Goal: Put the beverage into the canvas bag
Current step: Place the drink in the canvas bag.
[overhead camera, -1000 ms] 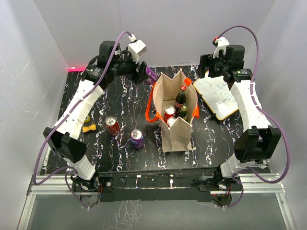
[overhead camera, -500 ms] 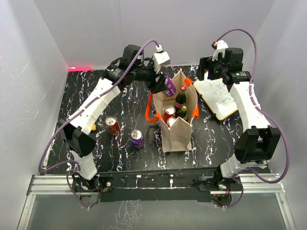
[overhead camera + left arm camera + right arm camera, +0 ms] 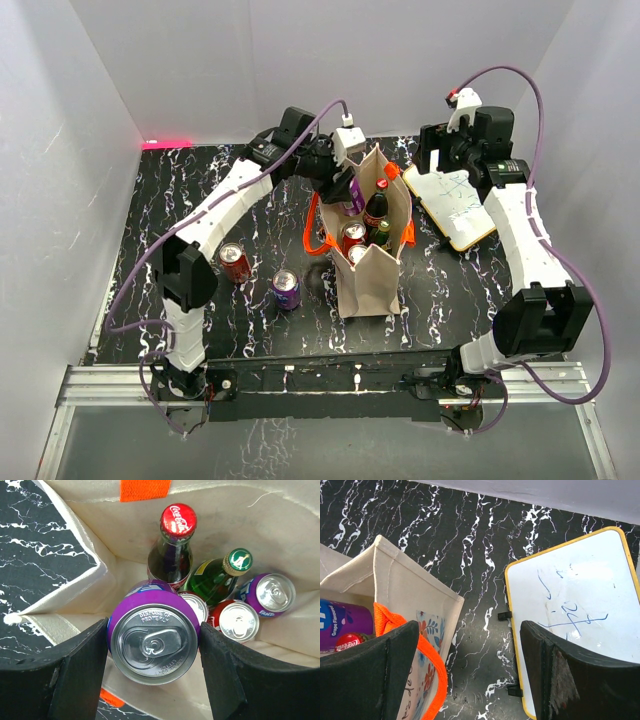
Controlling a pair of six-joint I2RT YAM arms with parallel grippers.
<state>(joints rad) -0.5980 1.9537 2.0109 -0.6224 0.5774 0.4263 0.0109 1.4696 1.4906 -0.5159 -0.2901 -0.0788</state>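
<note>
**While the purple can hangs over the mouth of the canvas bag, the way in is straight down**

Near the middle of the black marbled surface the canvas bag stands upright and open. The left arm reaches across to it. The right arm is off to the bag's right, by the whiteboard.

The left claw is parted just a can's width and clamped on the purple can, one finger on each side of its wall. The can is tilted with its long axis off vertical, and the bag's floor lies directly beneath it.

That floor is crowded. A cola bottle, a green bottle, a Fanta can and a red can fill the far and right parts, and a silver lid shows partly under the held can. The freest floor seems to be toward the bag's left wall, so the descent probably wants a slight bias that way.

The right claw gapes wide and empty over the surface between bag and whiteboard. The left arm alone is placed to finish this.
</note>
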